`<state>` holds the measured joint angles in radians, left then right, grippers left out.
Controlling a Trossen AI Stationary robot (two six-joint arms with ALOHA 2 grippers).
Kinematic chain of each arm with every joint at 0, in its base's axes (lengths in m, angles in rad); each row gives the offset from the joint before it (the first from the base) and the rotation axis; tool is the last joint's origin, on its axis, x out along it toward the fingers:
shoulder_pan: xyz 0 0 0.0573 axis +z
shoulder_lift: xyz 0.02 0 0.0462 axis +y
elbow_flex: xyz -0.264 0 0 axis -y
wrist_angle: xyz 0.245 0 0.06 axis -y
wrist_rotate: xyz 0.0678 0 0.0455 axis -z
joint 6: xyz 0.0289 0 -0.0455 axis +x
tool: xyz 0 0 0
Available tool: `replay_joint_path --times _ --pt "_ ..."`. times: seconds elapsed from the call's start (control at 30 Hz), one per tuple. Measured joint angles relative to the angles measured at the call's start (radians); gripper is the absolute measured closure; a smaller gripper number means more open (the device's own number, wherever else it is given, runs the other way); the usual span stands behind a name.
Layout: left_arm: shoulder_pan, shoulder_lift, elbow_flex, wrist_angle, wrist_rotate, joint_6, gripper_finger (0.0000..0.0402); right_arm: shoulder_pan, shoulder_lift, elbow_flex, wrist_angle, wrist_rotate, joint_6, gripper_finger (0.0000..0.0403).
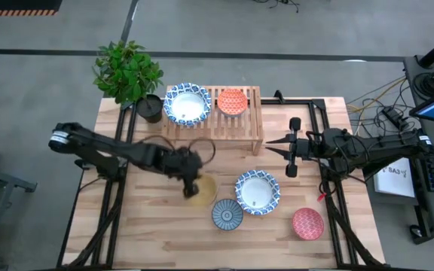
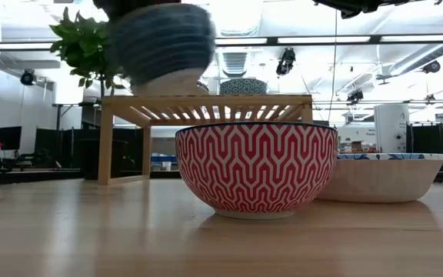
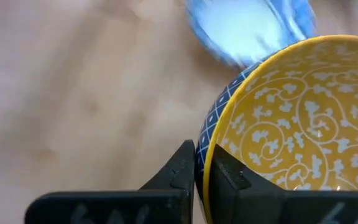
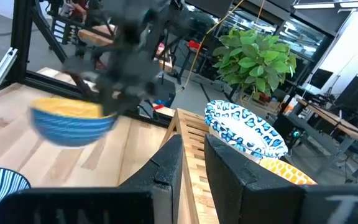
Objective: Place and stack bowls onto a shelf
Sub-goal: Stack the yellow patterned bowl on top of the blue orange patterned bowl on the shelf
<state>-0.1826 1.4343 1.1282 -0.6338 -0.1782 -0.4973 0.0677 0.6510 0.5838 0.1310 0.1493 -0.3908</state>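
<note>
My left gripper [image 1: 190,179] is over the middle of the table, shut on the small yellow bowl [image 1: 203,189], which is blue-patterned outside and shows blurred in the low view [image 2: 164,46]. My right gripper [image 1: 271,146] hovers partly open by the right end of the light-wood shelf [image 1: 256,124]. On the slatted top sit a wide white bowl with a blue rim [image 1: 187,104] and the orange bowl [image 1: 232,102]. Another wide white bowl [image 1: 256,192], the blue-grey bowl [image 1: 227,214] and the red bowl [image 1: 307,223] rest on their bases on the table. My left gripper pinches the yellow bowl's rim [image 3: 211,140] between its two fingers, one finger [image 3: 182,168] outside the wall and one [image 3: 229,177] inside. The bowl is lifted clear of the table, about as high as the shelf top in the low view, with its opening up.
A dark plant pot [image 1: 149,108] with a leafy plant [image 1: 126,71] stands at the shelf's left end. Bare planks lie along the near left part of the table [image 1: 142,226]. A narrow strip at the right end of the shelf top [image 1: 251,102] is bare beside the orange bowl.
</note>
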Motion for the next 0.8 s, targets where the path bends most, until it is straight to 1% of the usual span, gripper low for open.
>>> replay_joint_path --times 0.1,0.17,0.23,0.37,0.5,0.67,0.8 --pt "0.047 0.004 0.166 -0.118 -0.095 0.012 0.0396 0.0 0.0 0.0 0.0 0.0 -0.002 0.0346" --pt "0.091 0.013 0.296 -0.194 -0.131 0.028 0.0396 0.0 0.0 0.0 0.0 0.0 -0.002 0.0346" --pt "0.142 0.029 0.417 -0.26 -0.144 0.063 0.0396 0.0 0.0 0.0 0.0 0.0 -0.002 0.0346" --pt "0.245 0.067 0.623 -0.311 -0.144 0.142 0.0395 0.0 0.0 0.0 0.0 0.0 0.001 0.0346" --pt "0.344 0.116 0.752 -0.381 -0.096 0.198 0.0395 0.0 0.0 0.0 -0.002 0.0 0.005 0.0346" --pt "0.438 0.202 0.829 -0.432 -0.026 0.206 0.0395 0.0 -0.002 0.0 -0.005 0.0 0.014 0.0346" --pt "0.517 0.293 0.919 -0.485 0.063 0.223 0.0395 0.0 -0.002 0.0 -0.011 0.0 0.024 0.0346"
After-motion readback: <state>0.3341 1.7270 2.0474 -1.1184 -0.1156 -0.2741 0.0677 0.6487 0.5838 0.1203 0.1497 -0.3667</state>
